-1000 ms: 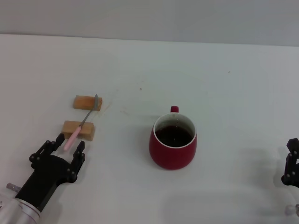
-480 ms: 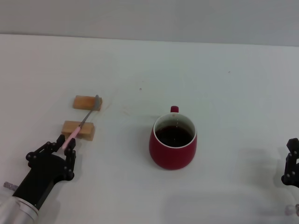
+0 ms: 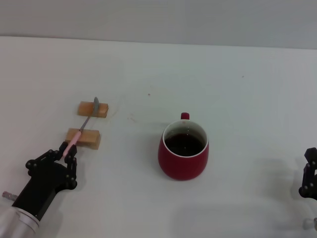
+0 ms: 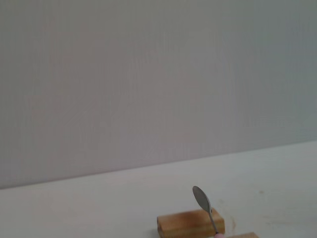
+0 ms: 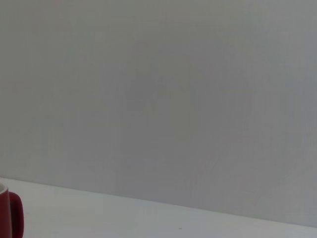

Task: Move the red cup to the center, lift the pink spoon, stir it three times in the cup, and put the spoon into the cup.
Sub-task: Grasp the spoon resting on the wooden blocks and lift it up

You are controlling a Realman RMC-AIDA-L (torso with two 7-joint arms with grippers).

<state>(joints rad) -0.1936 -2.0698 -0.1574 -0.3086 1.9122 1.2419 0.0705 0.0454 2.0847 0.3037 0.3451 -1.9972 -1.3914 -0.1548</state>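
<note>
On the white tabletop [image 3: 237, 89] no writing or brand mark can be read. Left claw [image 3: 66, 153], near the robot's left front, is pinched on the pale pink handle end of the slim pink spoon with grey metal bowl [image 3: 85, 124]; the handle tip shows between the fingers. Spoon neck crosses the nearer tan wooden block [image 3: 83, 138]; its bowl is tilted up above the farther tan wooden block [image 3: 92, 109]. Squat dark-red ceramic cup with white rim [image 3: 183, 151] stands near centre, well apart, handle facing away. Right claw [image 3: 310, 178] is cut off at the right edge; cannot tell its state.
</note>
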